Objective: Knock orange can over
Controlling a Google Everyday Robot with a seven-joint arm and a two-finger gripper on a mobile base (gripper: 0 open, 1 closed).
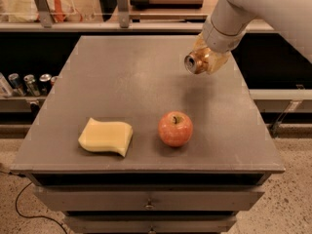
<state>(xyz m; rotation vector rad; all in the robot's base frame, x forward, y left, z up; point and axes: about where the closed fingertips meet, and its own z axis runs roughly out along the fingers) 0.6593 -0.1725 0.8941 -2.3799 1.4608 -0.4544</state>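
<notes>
So the big grey table [122, 82] fills most of the view, with a drawer front [151, 199] under its near edge. The white robot arm [263, 4] reaches in from the far right corner and angles down over the table's far right part. On the near left of the tabletop there's a wavy yellow sponge [106, 137], and to the right of it, a little apart, a red apple [175, 129] sitting stem up. The gripper [207, 60] hangs above the far right area of the table, and its fingers are clamped around the orange can [195, 63]. The can is off the surface, tipped sideways with its silver top facing left. A row of small cans [27, 83] stands on a low shelf off the table's left side.
</notes>
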